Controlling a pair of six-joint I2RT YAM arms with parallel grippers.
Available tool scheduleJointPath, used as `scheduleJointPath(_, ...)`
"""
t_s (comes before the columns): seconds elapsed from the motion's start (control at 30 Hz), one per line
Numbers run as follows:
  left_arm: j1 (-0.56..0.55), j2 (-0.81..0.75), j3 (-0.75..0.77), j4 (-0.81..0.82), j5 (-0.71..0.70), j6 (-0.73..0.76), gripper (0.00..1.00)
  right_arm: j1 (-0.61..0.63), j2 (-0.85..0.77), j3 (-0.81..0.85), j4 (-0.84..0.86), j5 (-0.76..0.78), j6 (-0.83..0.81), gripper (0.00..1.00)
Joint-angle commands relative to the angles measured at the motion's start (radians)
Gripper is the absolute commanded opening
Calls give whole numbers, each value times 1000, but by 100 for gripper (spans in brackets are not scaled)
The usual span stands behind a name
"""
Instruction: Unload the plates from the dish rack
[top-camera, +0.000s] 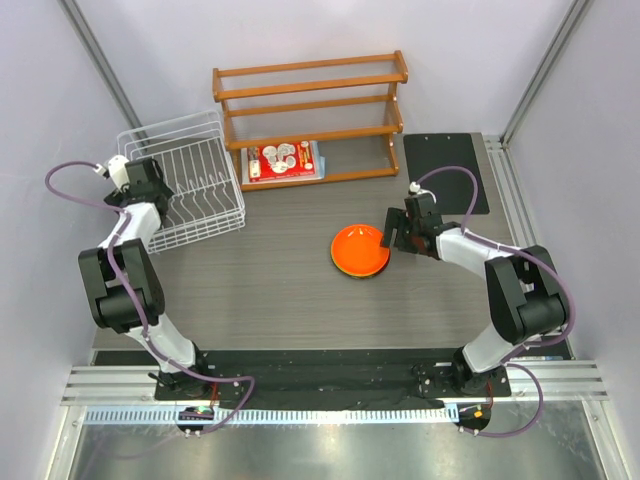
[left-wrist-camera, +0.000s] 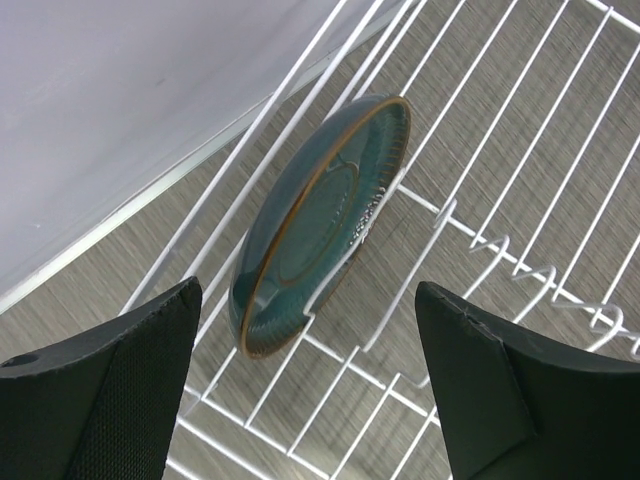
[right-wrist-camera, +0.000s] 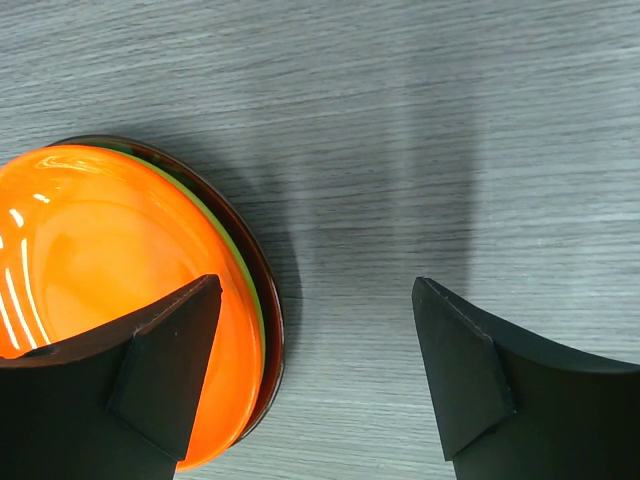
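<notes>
Grey wood-grain table (top-camera: 270, 290), white dish rack (top-camera: 205, 222), wooden shelf (top-camera: 310, 68), black mat (top-camera: 445, 170), orange-topped plate stack (top-camera: 360, 250)

Robotics lab test cell. Indicators: left arm (top-camera: 122, 285) and right arm (top-camera: 520, 300) bolted to an aluminium rail (top-camera: 110, 385) at the desk (top-camera: 280, 290) edge; plain panels (top-camera: 320, 25) on metal posts (top-camera: 95, 50); staged kitchen props, namely a rack (top-camera: 190, 180) and shelf (top-camera: 310, 67).

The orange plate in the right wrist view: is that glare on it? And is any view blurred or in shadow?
Right wrist view: white glare streaks on the orange plate, and a soft shadow band across the table. Left wrist view: the blue-grey plate is sharp; the near fingers are dark, without detail. Top view: even light, no blur.
</notes>
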Motion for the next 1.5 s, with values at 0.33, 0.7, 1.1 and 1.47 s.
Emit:
scheduleJointPath(0.33, 55, 72, 51, 143, 43, 10, 59, -23, 48, 31, 67, -30, -4, 80)
scheduleJointPath(0.7, 58, 89, 40, 136, 48, 13, 17, -30, 77, 37, 72, -42, -4, 80)
scheduleJointPath(1.1, 60, 14, 59, 91, 109, 22, 0, -30, -64, 6, 44, -10, -26, 95)
scheduleJointPath(1.47, 58, -155, 75, 5, 126, 24, 0, -29, -193, -9, -15, 18, -38, 100)
